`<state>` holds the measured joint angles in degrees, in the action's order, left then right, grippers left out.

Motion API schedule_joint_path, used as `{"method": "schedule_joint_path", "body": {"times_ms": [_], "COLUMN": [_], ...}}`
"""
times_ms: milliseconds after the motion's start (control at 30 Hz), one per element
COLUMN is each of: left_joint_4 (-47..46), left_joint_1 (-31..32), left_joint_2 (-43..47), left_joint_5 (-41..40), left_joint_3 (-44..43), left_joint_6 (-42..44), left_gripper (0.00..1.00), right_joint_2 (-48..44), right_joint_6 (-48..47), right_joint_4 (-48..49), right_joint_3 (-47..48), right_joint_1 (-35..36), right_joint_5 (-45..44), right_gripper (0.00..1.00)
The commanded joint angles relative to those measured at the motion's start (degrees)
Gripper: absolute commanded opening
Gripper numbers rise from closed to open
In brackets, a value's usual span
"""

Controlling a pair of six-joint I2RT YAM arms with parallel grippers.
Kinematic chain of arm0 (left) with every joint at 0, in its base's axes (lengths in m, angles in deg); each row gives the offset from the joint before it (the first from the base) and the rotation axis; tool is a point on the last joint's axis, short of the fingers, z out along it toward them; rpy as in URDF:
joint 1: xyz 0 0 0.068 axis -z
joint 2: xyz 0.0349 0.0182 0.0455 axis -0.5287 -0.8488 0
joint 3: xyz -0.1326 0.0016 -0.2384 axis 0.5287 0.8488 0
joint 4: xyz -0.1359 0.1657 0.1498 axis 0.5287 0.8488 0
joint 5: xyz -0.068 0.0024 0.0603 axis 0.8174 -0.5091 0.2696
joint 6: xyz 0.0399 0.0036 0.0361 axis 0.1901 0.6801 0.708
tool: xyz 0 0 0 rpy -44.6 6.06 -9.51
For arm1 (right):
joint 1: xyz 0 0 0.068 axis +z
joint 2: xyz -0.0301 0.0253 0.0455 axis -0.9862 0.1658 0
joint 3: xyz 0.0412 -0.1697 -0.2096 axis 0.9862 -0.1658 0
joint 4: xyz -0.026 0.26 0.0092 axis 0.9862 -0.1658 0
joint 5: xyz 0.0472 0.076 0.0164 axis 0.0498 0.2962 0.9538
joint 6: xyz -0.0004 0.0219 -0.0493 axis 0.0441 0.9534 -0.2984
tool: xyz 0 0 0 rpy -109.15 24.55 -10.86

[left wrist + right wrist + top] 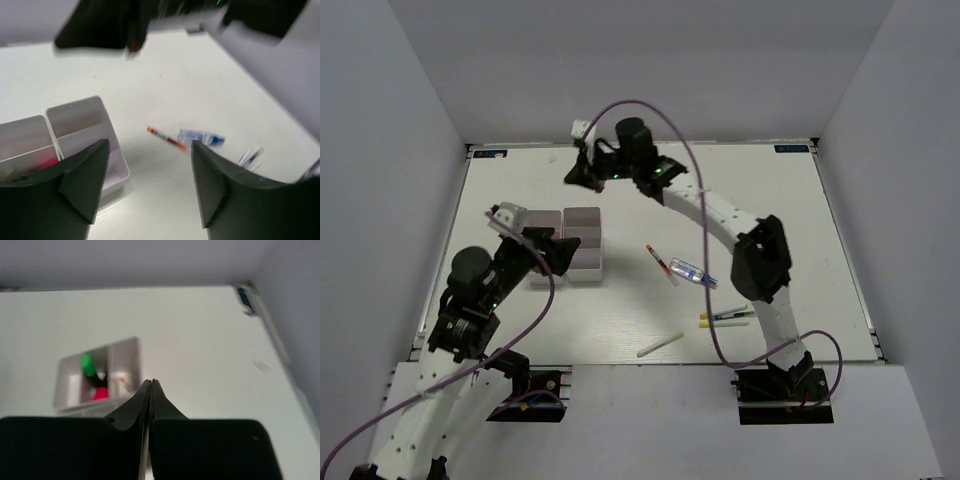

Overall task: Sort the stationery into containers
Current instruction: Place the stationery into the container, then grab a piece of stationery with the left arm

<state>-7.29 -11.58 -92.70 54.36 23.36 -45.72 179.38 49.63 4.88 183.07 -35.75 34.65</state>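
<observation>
Stationery is split: red pen point(660, 262), clear-blue tube point(693, 272), yellow-capped markers point(725, 318) and white stick point(660, 345) lie loose on the table point(770, 200), right of the bins point(582, 218). A green-tipped highlighter point(88, 364) stands inside those. Left gripper point(558, 250) hangs spread over the bins; right gripper point(151, 384), pressed together and empty, hangs near the far edge.

Right arm point(720, 215) stretched long: elbow bent out on the right, forearm running up-left to the far side. Right gripper point(151, 384) has its jaws pressed fully together with nothing between them. Left arm point(470, 290) folded near its base, wrist aimed forward-right. Left gripper point(148, 146) jaws spread wide, empty.
</observation>
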Motion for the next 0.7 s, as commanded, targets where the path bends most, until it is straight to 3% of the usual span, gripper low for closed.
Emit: {"method": "schedule_joint_path", "body": {"times_ms": [0,33,133,233,267,300,333,400,433,533,633,667], "left_joint_4": [-0.1,-0.62,-1.33,0.16,0.78,1.3,1.31,1.83,1.84,2.36,3.42,4.81], "left_joint_1": [-0.39,-0.39,0.22,1.11,1.63,1.63,2.16,3.73,4.44,7.34,10.76,12.43], "left_joint_2": [-7.09,-8.58,-14.21,-22.29,-24.48,-26.51,-29.92,-32.67,-33.9,-39.26,-47.25,-51.71], "left_joint_5": [9.04,11.58,15.2,17.13,17.15,17.75,17.76,17.76,16.46,12.95,9.25,7.23], "left_joint_3": [-1.61,-1.62,-2.23,-5.3,-6.09,-7.32,-7.33,-8.99,-9.0,-12.16,-16.55,-18.91], "left_joint_6": [-0.7,-0.7,-0.7,-0.7,-0.7,-0.7,-1.31,-1.93,-3.33,-6.92,-10.36,-13.07], "left_gripper": [0.72,0.65,0.39,0.25,0.25,0.24,0.24,0.24,0.26,0.37,0.5,0.57], "right_joint_2": [-12.18,-13.87,-21.52,-27.06,-29.68,-32.49,-33.65,-39.17,-41.55,-45.68,-49.2,-49.74], "right_joint_6": [4.92,8.5,14.4,16.18,16.01,14.88,14.43,12.49,12.32,12.49,13.72,14.77], "right_joint_4": [-8.46,-9.17,-10.75,-15.66,-16.12,-16.03,-16.03,-15.42,-14.81,-15.42,-15.51,-15.85], "right_joint_3": [-5.54,-13.13,-23.38,-31.12,-35.92,-37.71,-39.55,-46.23,-49.21,-53.71,-55.91,-56.35], "right_joint_1": [-6.12,-7.08,-15.42,-23.59,-24.48,-25.54,-27.55,-28.44,-29.67,-31.34,-32.49,-33.27], "right_joint_5": [-25.48,-26.28,-20.25,-13.12,-11.89,-11.36,-11.61,-11.53,-11.18,-8.2,-6.78,-7.13], "right_gripper": [0.0,0.0,0.0,0.0,0.01,0.19,0.63,0.85,0.9,0.9,0.67,0.53]}}
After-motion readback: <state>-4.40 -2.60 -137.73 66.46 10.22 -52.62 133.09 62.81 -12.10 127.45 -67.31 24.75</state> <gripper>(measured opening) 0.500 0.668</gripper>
